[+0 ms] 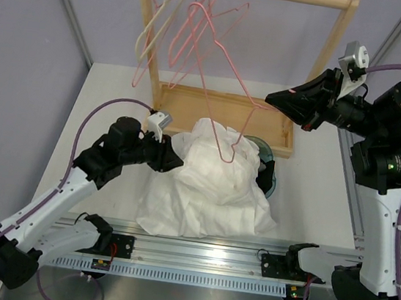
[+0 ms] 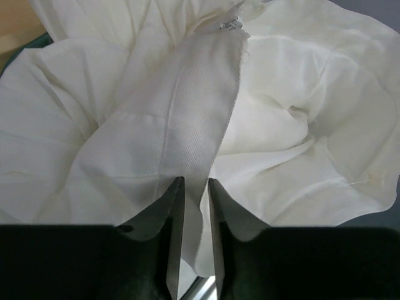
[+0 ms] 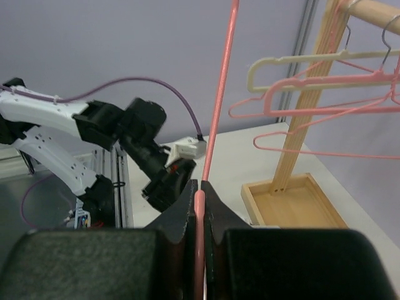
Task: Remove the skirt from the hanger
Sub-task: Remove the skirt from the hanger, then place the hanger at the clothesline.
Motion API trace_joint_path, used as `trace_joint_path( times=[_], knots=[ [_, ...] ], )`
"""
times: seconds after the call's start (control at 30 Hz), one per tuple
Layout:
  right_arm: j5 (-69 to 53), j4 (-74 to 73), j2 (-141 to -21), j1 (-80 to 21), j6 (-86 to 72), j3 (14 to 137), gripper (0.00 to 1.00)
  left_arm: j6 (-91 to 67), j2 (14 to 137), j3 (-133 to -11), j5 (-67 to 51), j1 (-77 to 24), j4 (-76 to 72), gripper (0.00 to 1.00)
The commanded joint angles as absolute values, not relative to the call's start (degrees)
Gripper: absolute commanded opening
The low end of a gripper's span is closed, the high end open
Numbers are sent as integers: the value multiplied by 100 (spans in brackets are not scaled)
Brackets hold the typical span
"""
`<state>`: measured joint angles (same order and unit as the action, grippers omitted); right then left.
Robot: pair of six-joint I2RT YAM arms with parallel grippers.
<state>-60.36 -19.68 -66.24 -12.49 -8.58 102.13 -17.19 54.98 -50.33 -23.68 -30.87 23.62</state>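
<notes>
- on the table (image 1: 314,187), over the teal tub (image 1: 271,175), i see the skirt (image 1: 210,192) heaped: crumpled cream cloth.
- left gripper (image 2: 195,184) slightly parted, a twill fold between.
- right gripper (image 3: 199,186) clenched on the thin pink wire hanger (image 3: 218,94).

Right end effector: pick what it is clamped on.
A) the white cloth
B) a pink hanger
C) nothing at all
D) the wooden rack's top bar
B: in the right wrist view the right end effector has its two fingers closed on the thin wire of the pink hanger, which runs up from between them.
</notes>
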Motion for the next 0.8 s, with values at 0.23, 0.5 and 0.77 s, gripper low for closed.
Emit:
trace_joint_path(
  times=[0.23,0.5,0.77],
  knots=[
    [-5678,-5015,-6662,-1107,1695,10899,0,-1346,4062,-5852,-1828,-3067,2495,80],
    [-4721,-7256,-7329,-1108,3786,12390,0,-503,3551,-6477,-2074,-3076,2864,99],
    [-5193,-5817,-7155,-1116,2719,12175,0,-35,4174,-7207,-2461,-3076,2752,99]
  ],
)
